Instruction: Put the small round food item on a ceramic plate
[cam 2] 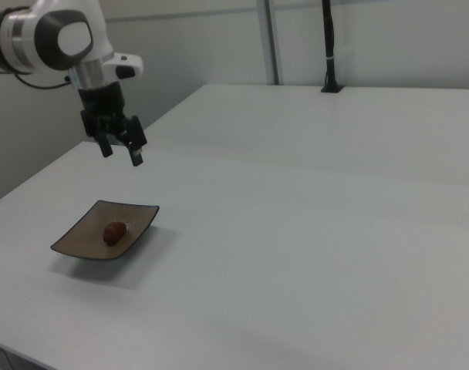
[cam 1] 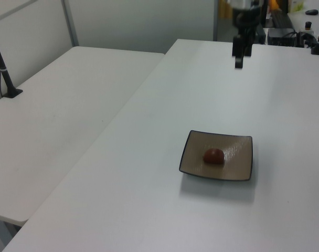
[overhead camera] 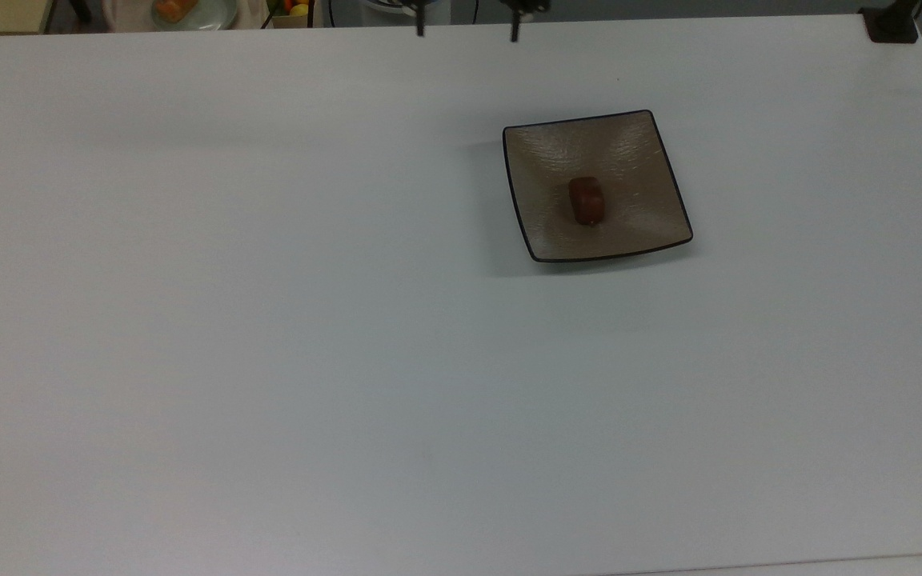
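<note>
Food item [overhead camera: 587, 201] on ceramic plate [overhead camera: 637, 152], well below spread-fingered, empty gripper [cam 2: 121, 150].
</note>
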Motion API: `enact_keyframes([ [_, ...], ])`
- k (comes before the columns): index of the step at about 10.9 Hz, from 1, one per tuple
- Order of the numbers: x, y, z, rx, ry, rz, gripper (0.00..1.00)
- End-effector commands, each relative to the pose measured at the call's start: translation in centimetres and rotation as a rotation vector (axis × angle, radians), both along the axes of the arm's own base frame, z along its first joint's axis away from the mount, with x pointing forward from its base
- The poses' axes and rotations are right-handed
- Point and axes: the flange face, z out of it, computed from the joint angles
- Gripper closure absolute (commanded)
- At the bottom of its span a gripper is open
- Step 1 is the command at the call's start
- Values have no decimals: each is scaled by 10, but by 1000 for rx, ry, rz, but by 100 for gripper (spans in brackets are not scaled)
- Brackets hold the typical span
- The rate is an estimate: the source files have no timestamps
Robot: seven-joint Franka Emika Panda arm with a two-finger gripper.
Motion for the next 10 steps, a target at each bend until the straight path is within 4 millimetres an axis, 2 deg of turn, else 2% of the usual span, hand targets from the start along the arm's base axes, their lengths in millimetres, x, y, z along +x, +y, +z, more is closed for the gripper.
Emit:
enact_keyframes([
  [1, -5, -50, 19, 5, -17, 12, 0],
  [3, 5, -59, 16, 11, -62, 95, 0],
  [6, 21, -58, 3, 13, -139, 166, 0],
  [10, 21, -64, 5, 13, -144, 172, 0],
])
